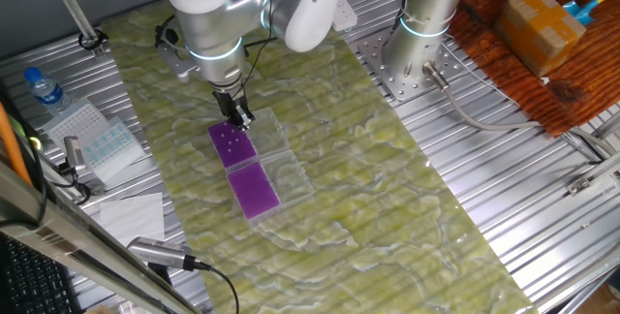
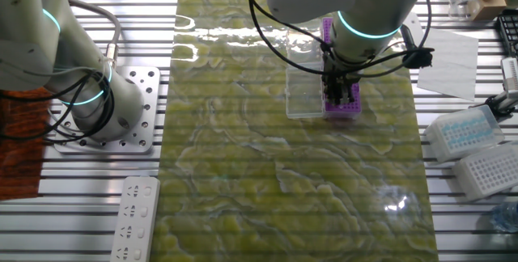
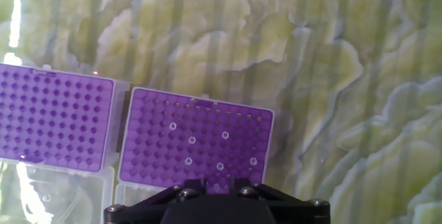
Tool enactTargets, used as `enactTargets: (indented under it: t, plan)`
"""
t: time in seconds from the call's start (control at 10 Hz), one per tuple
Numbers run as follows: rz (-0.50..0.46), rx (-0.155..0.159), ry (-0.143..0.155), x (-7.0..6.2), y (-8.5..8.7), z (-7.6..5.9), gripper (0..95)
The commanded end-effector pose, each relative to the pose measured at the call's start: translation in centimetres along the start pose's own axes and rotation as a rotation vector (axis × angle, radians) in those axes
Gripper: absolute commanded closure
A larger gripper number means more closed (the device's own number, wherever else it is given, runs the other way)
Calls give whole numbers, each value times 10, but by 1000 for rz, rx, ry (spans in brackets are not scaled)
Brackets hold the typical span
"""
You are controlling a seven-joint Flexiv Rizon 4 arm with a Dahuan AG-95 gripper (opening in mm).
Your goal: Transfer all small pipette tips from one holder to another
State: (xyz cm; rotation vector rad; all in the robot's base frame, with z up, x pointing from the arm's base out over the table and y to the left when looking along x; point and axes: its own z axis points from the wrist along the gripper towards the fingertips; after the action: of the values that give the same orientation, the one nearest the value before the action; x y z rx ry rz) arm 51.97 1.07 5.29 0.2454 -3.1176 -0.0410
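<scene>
Two racks are showing purple tops — the near rack (image 3: 195, 144) dotted with dark holes in a regular grid, the other rack (image 3: 54, 119) likewise. The small pipette tips (image 3: 192, 140) are appearing as whitish rings against that purple. The mat (image 1: 387, 188) is showing mottled yellow-green marbling. The counter (image 1: 542, 227) is reading silver, ribbed. The hand (image 3: 214, 203) is looking black.
</scene>
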Motion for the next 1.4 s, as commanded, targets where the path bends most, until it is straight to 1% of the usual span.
enactTargets:
  t: [0.1,0.3,0.4,0.5,0.7,0.8,0.9,1.0,1.1,1.2,1.3,1.4]
  plan:
    - [2,3,-3,0,0,1,950]
    - [3,2,-2,0,0,0,950]
    - [6,2,2,0,0,-3,950]
    - [9,1,7,-1,-1,-11,950]
    - [15,-1,14,-4,-1,-31,950]
    - [22,-3,15,-12,1,-44,950]
    - [23,-3,15,-16,2,-48,950]
    - [32,-2,19,-30,7,-59,950]
    - [32,-2,19,-30,7,-59,950]
    - [58,0,19,-52,18,-68,950]
    - [69,3,19,-57,27,-71,950]
    - [69,3,19,-57,27,-71,950]
